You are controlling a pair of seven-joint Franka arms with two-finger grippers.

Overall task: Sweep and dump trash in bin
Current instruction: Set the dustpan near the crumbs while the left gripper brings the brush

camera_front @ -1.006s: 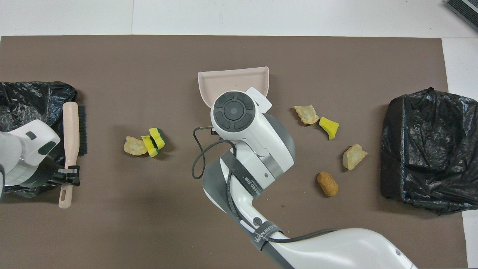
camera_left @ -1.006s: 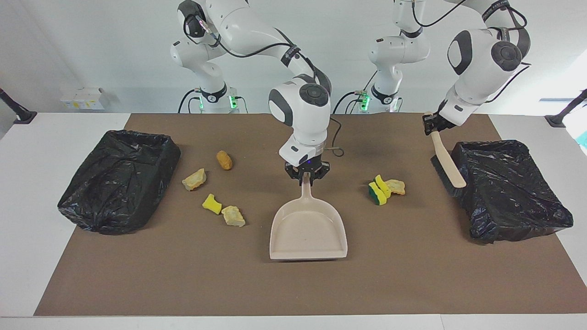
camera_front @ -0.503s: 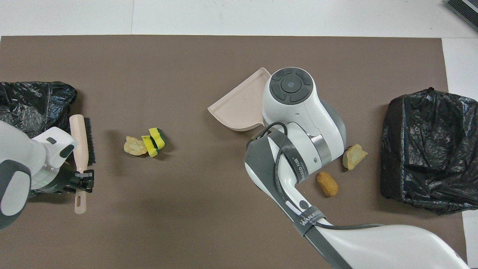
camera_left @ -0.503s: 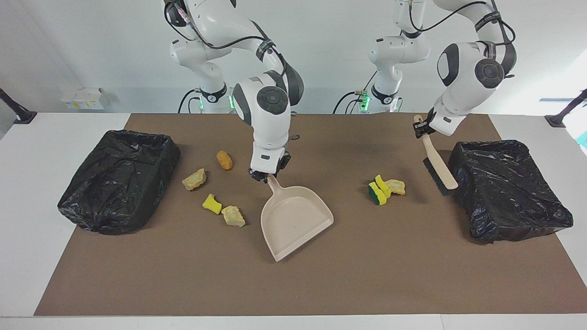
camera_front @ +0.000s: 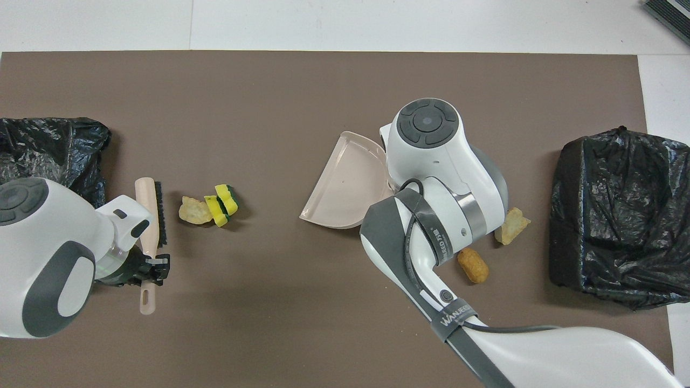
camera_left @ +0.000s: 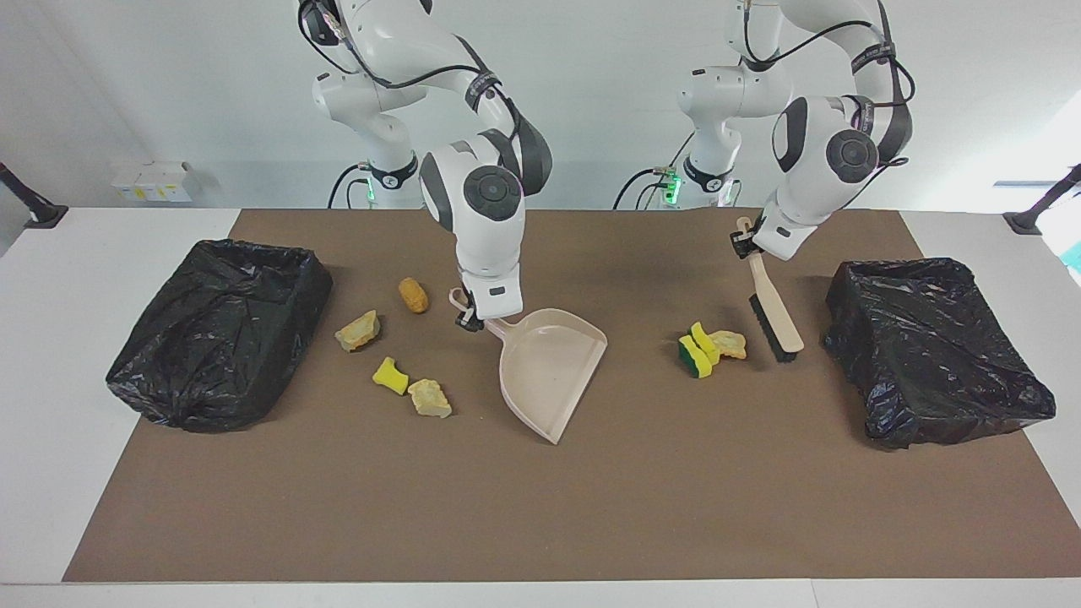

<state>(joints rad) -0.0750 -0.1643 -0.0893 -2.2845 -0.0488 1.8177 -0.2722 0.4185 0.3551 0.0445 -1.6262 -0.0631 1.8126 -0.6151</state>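
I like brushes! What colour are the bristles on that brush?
Black. The brush has a pale beige handle, and the facing view shows its bristles best.

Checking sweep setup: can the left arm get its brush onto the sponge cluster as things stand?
Probably yes. The left gripper holds the brush with its bristles down beside the sponge cluster, bare mat between them. The dustpan in the right gripper is clear of that path.

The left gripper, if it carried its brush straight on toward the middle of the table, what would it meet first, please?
Probably the sponge pile: the left gripper is shut on the brush, whose bristles stand just beside it.
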